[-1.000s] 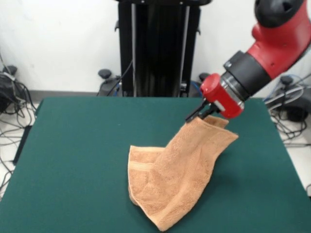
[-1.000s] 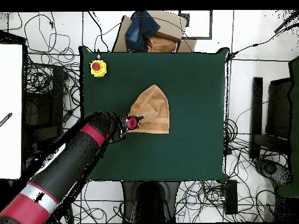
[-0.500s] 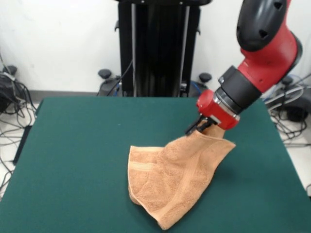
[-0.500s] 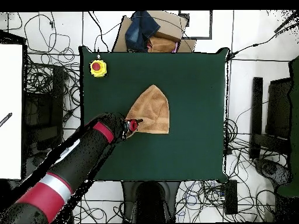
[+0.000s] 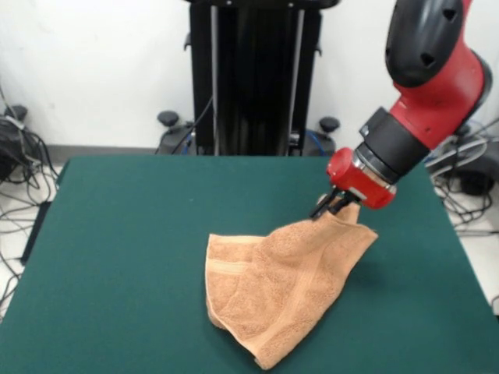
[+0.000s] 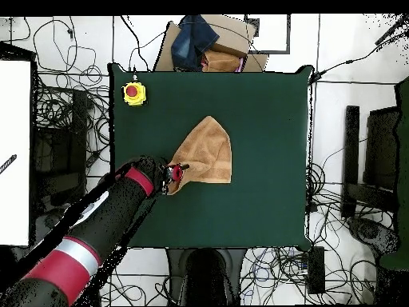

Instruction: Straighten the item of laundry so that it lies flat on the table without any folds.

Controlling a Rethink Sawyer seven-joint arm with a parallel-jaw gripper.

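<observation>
The gripper (image 5: 334,204) has its jaws clamped on one corner of the towel (image 5: 274,288), lifting that corner slightly off the table (image 5: 125,234). From the jaws the cloth runs down and to the near left in the front view, its long axis on that diagonal, the rest resting folded on the green top around the middle (a woven band shows on the left fold). Pulling away to the far right would likely draw it flatter. A yellow box with a red button (image 6: 134,93) sits at a table corner; no writing is readable.
</observation>
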